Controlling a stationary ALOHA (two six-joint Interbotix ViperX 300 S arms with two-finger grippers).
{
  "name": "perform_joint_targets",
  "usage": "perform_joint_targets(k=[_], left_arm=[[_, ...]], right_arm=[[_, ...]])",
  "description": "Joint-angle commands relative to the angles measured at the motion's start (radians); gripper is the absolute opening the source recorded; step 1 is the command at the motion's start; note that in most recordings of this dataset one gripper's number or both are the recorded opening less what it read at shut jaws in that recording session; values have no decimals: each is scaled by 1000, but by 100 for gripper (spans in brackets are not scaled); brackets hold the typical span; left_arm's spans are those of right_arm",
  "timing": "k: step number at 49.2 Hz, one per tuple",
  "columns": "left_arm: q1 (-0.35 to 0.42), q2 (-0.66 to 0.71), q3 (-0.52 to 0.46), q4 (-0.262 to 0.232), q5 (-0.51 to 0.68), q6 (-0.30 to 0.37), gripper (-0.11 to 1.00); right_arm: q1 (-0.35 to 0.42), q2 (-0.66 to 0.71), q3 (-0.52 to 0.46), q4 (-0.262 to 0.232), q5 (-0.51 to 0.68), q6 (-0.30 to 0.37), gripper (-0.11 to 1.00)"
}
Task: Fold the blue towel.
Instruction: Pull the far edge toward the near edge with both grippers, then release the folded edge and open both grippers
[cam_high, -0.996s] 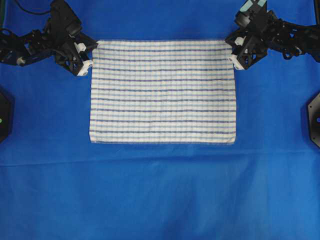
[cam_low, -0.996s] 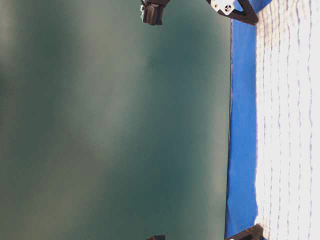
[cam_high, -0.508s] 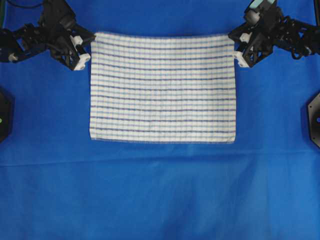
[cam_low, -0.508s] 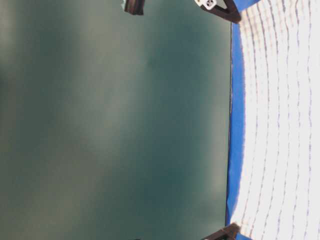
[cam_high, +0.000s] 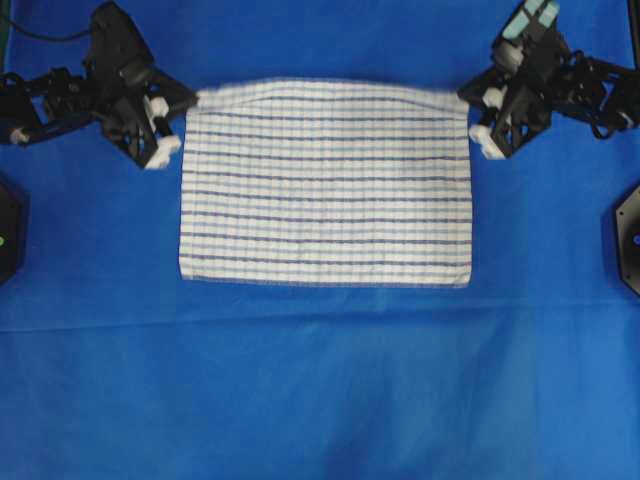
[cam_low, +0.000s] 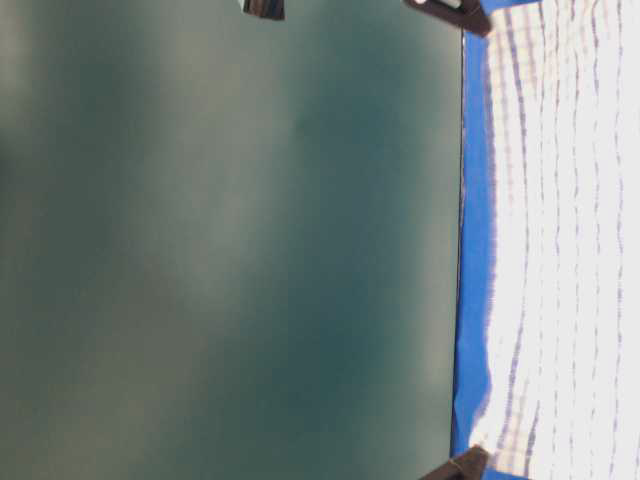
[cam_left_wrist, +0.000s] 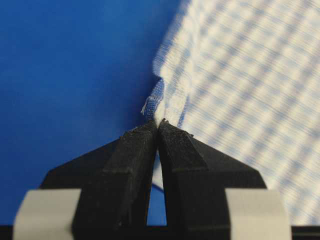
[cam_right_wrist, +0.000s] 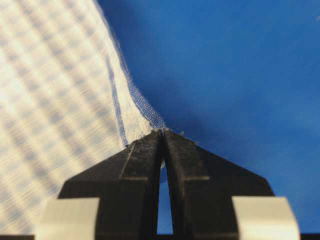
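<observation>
From above, the towel (cam_high: 325, 183) lies in the middle of a big blue cloth (cam_high: 320, 390). Its near edge lies flat. Its far edge is lifted at both corners and sags a little between them. The left gripper (cam_high: 190, 101) comes in from the top left and holds the far left corner. The right gripper (cam_high: 462, 97) comes in from the top right and holds the far right corner. Both arms run off the sides of the picture, so only their ends show. Two dark shapes at the left and right edges are cut off, and I cannot tell what they are.

The table-level view is turned on its side. Most of it is a blurry green wall (cam_low: 230, 250). The towel fills the right side, bright and washed out, with a strip of blue cloth beside it. Black gripper bits poke in at the top and bottom, mostly cut off.

In the left wrist view, the two black fingers (cam_left_wrist: 135, 150) are pressed together on the towel's corner. The corner is bunched up at the tips. The towel spreads up and to the right, blurry.

In the right wrist view, the black fingers (cam_right_wrist: 150, 155) pinch the other corner the same way. The towel stretches up and to the left, with blue cloth on the right.
</observation>
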Motion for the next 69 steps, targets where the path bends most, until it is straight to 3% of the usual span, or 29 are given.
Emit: perform_joint_targets(k=[1, 21, 35, 50, 69], left_arm=[[-48, -43, 6, -2, 9, -6, 2], [-262, -235, 89, -3, 124, -34, 2], [-399, -353, 143, -2, 181, -133, 2], [-525, -327, 127, -3, 184, -164, 2], [-525, -279, 97, -3, 187, -161, 2]], right_arm=[[51, -55, 11, 14, 18, 9, 3], [321, -249, 95, 15, 112, 146, 3], [502, -264, 106, 15, 161, 279, 3], [566, -256, 104, 15, 167, 325, 3], [589, -212, 78, 15, 179, 330, 3]])
